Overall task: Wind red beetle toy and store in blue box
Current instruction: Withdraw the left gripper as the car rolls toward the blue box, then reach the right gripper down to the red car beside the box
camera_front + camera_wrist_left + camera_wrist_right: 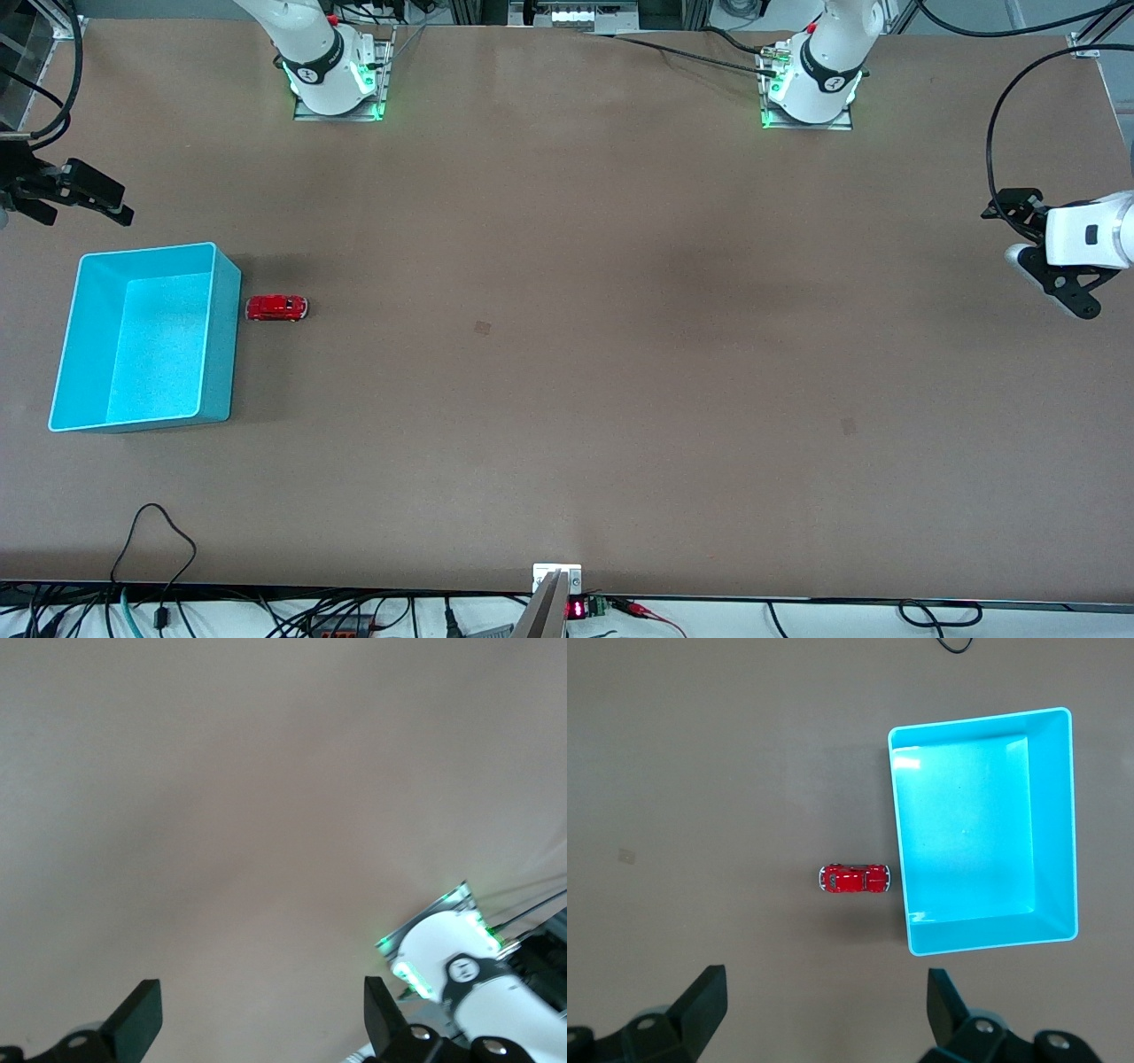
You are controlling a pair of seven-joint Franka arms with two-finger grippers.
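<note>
The red beetle toy (pixel 277 307) stands on the table right beside the blue box (pixel 221 346), on the side of the box toward the left arm's end. The box is empty. My right gripper (pixel 84 208) is open and empty, up in the air over the table's edge at the right arm's end. Its wrist view looks down on the toy (pixel 855 878) and the box (pixel 966 833), with the gripper (pixel 824 992) apart from both. My left gripper (pixel 1032 257) is open and empty, over the left arm's end of the table. Its wrist view (pixel 263 1005) shows bare table and an arm base.
The two arm bases (pixel 337 75) (pixel 811 84) stand along the table's edge farthest from the front camera. The left arm's base also shows in the left wrist view (pixel 452 961). A black cable (pixel 151 532) loops onto the table's edge nearest to the front camera.
</note>
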